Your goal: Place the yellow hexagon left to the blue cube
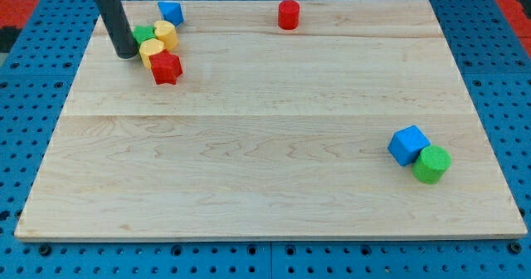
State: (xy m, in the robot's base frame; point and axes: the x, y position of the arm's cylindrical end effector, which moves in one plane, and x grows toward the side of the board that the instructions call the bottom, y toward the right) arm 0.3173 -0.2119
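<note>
Nearest the camera, down at the near right of the wooden board (pixel 265 188), sits a green cylinder (pixel 431 163), touching the blue cube (pixel 407 144) that sits just beyond it to the left. Those two are well apart from everything else.

All the rest is at the far end. Far left there's a little cluster: a small blue block (pixel 171 13) (shape's hard to call, some kind of angled piece) at the very far edge, then a yellow heart-shaped block (pixel 166 34) just nearer than it, with a second yellow block (pixel 152 52) touching that one on its near-left side. The second of the two yellows is the proper hexagon, the other looks rounded from here. A small green block (pixel 143 35) is tucked in on the left of the yellows, partly hidden behind my rod. A red block (pixel 166 67), star-like in outline, sits touching the near side of the second yellow one.

My tip (pixel 127 55) is down on the board just left of that cluster, right beside the second yellow block and the green one, looks like touching or very nearly so. As for a claw: I've got none, just the straight dark rod, so nothing is gripped.

Off on its own at the far edge, around the middle, stands a red cylinder (pixel 288 15).

So the yellow stuff is far left, and the blue cube is way over at near right.
</note>
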